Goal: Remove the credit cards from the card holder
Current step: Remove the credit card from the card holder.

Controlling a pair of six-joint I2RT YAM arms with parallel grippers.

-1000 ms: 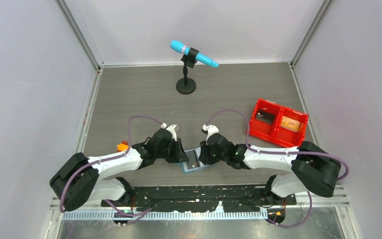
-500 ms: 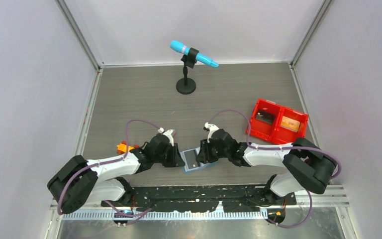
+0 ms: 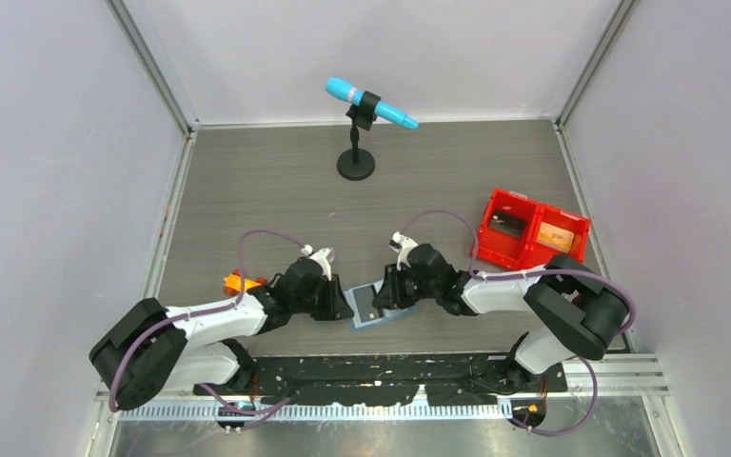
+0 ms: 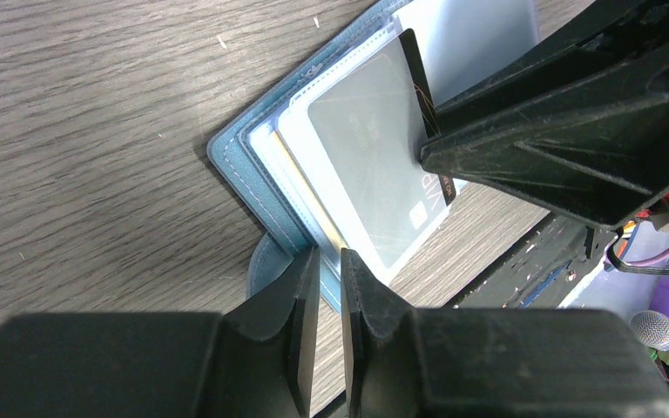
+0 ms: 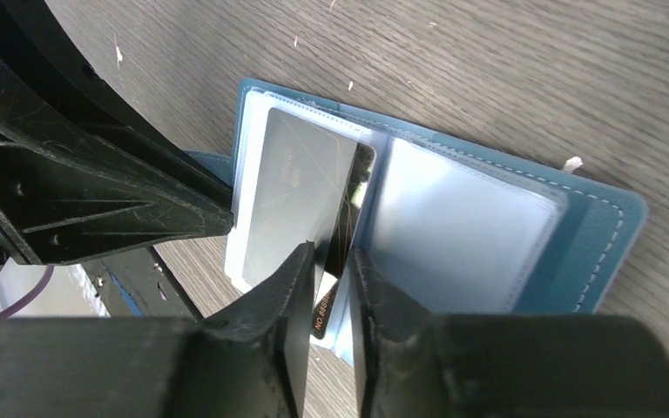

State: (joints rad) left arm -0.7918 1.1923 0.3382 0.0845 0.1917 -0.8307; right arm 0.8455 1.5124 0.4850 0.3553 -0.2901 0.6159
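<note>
Lying open on the table (image 3: 276, 190) just ahead of the arm bases, the card holder (image 3: 371, 311) sits between both grippers. Left gripper (image 4: 329, 283): jaws nearly closed, pinching the holder's near edge. Right gripper (image 5: 332, 279): jaws narrowed to a slit, closing on the dark edge of a grey-faced credit card (image 5: 300, 192) that lies atop the holder's clear pockets.

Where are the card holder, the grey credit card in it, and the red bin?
card holder (image 5: 605, 252): right wrist view, on the blue outer cover.
credit card (image 5: 300, 187): right wrist view, on its grey face.
red bin (image 3: 531, 231): top external view, on the middle divider.
</note>
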